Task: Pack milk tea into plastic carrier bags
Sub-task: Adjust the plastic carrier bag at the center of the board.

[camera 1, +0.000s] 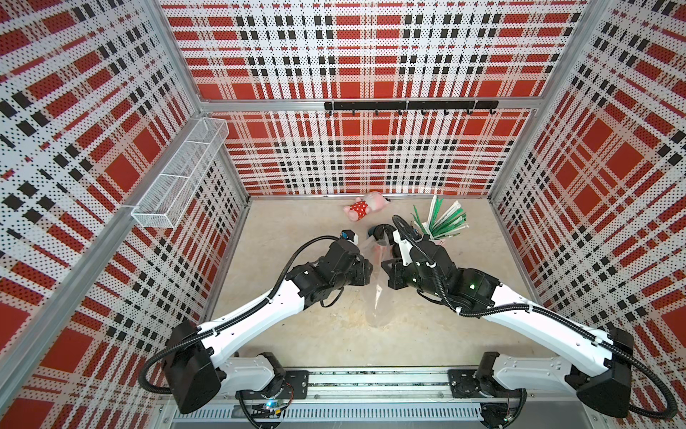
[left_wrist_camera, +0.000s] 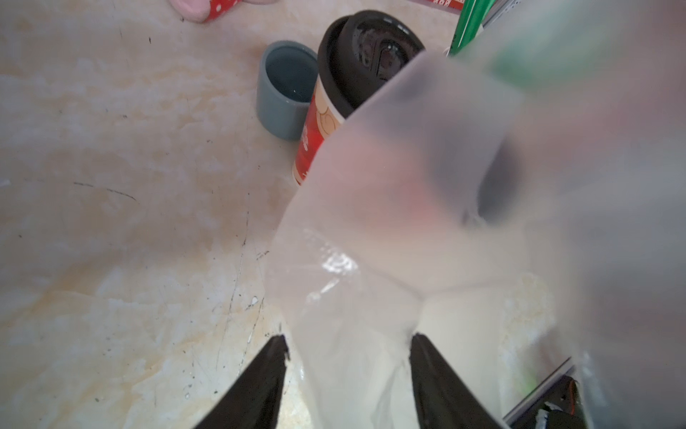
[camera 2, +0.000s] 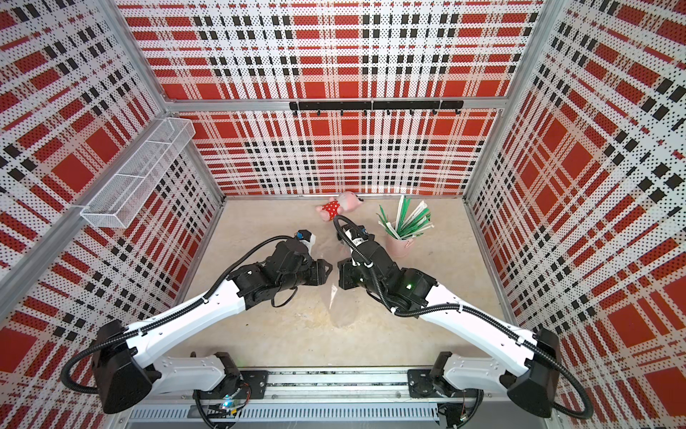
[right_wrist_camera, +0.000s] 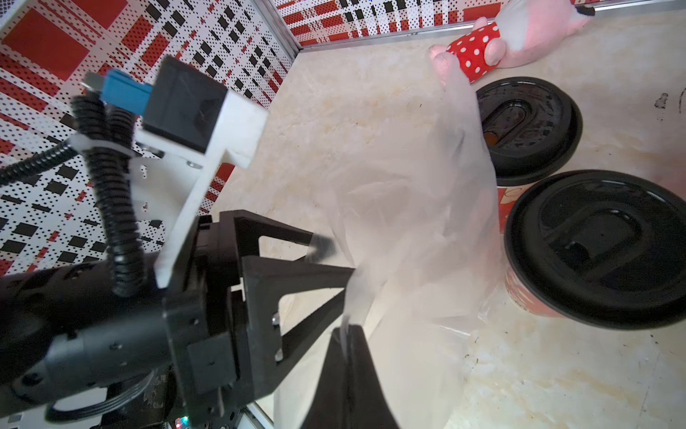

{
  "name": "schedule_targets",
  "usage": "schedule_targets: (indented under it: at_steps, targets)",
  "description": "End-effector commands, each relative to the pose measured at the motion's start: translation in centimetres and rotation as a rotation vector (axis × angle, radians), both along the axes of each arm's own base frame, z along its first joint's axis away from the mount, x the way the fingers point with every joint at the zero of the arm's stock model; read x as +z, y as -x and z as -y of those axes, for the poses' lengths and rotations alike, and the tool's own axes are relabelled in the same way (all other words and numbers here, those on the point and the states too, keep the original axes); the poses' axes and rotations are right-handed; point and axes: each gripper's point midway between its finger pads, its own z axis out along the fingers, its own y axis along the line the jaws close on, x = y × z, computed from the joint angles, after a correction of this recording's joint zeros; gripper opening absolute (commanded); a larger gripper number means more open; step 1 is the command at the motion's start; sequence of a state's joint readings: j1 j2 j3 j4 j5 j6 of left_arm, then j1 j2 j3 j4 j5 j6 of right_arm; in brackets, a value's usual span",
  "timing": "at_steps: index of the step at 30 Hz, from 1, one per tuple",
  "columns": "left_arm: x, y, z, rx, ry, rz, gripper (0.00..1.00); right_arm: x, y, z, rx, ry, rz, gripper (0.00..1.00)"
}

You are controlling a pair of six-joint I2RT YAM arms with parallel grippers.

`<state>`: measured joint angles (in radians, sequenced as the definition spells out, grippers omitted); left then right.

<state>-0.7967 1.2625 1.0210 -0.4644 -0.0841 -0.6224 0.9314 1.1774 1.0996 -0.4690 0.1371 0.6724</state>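
A white wire-mesh basket [camera 1: 178, 178] hangs on the left wall. Over the pale marbled table [camera 1: 297, 334], the left gripper [left_wrist_camera: 349, 340] reaches in with its black fingers [left_wrist_camera: 260, 382] parted. A bunched fold of the transparent crinkly plastic film bag [camera 1: 378, 297] runs between them. The bag stands at centre between the two arms, its lower end trailing on the table. Facing it from the other side, the right gripper [right_wrist_camera: 347, 332] has its fingers clenched tight on an edge of the film. Just beyond the bag, by the right arm's wrist, two tall red paper cups with round black plastic lids [right_wrist_camera: 601, 245] stand upright and close together on the table. In the right wrist view the film hangs across the edge of the farther cup [right_wrist_camera: 527, 126]. A short grey-blue cup [left_wrist_camera: 282, 93] sits just beside one red cup. A pink plush toy in a red polka-dot dress [camera 1: 362, 210] lies by the back wall. Farthest right, a pink cup [camera 2: 399, 245] bristles with green-and-white straws [camera 2: 408, 219].
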Motion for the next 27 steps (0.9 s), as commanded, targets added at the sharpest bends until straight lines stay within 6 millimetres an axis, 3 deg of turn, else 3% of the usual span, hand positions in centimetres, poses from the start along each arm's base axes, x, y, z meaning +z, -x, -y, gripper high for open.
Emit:
schedule_targets:
  at_steps: [1, 7, 11, 14, 16, 19, 22, 27]
  targets:
    - [1.5, 0.1, -1.4, 0.017, 0.056, 0.031, 0.50, 0.5, -0.1, 0.8, -0.025, -0.012, 0.017, 0.00]
    - [2.5, 0.4, -3.5, 0.047, 0.162, 0.056, 0.36, 0.1, -0.3, 1.1, -0.034, 0.005, 0.006, 0.00]
    - [2.3, 0.5, -4.7, 0.075, 0.172, 0.054, 0.36, 0.3, -0.2, 1.1, -0.032, 0.004, 0.005, 0.00]
    - [3.6, 0.9, -4.5, 0.072, 0.205, 0.071, 0.40, 0.4, -0.2, 0.9, -0.023, 0.002, 0.004, 0.00]
    - [5.5, 1.1, -4.0, 0.067, 0.216, 0.102, 0.59, 0.4, -0.2, 0.7, -0.017, 0.005, 0.002, 0.00]
    - [7.8, 1.7, -2.7, 0.061, 0.178, 0.139, 0.75, 0.4, -0.3, 0.7, -0.017, 0.009, -0.001, 0.00]
    - [8.2, 2.5, -0.7, 0.008, 0.117, 0.150, 0.83, 0.5, -0.4, 0.9, -0.025, 0.005, 0.001, 0.00]
    - [6.1, 3.0, 1.1, -0.066, 0.043, 0.123, 0.88, 0.7, -0.5, 0.8, -0.022, -0.009, 0.006, 0.00]
